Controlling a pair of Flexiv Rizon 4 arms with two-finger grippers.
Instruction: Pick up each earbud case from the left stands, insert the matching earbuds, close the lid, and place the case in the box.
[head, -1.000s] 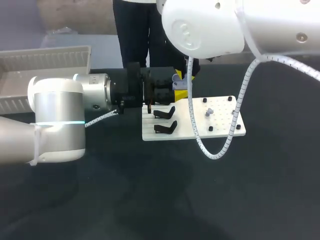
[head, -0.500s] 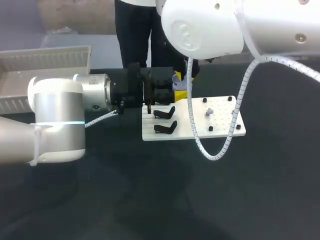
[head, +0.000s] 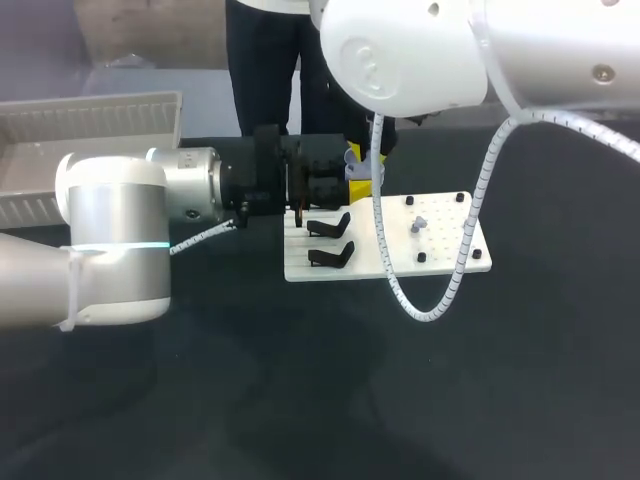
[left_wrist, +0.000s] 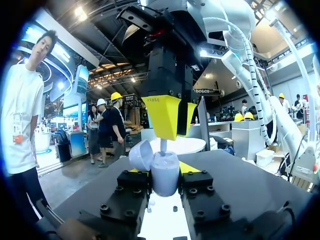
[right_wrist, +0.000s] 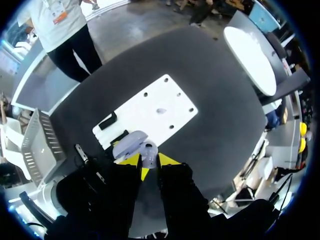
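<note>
My left gripper (left_wrist: 165, 182) is shut on a lavender earbud case (left_wrist: 165, 170), held upright above the board's far left edge with its lid (left_wrist: 141, 154) hinged open. My right gripper (left_wrist: 167, 117) comes straight down over the case and is shut on a pale earbud (right_wrist: 149, 150), whose stem (left_wrist: 163, 145) reaches into the case's mouth. In the head view both grippers meet at the case (head: 356, 168), behind two black stands (head: 330, 240) that hold nothing. Another earbud (head: 418, 225) lies on the white board (head: 440, 255).
A white ribbed box (head: 90, 140) sits at the table's far left. Small black pegs (head: 422, 257) dot the board's right half. My right arm's coiled cable (head: 385, 260) hangs over the board. Dark bare tabletop (head: 350, 390) stretches in front of the board.
</note>
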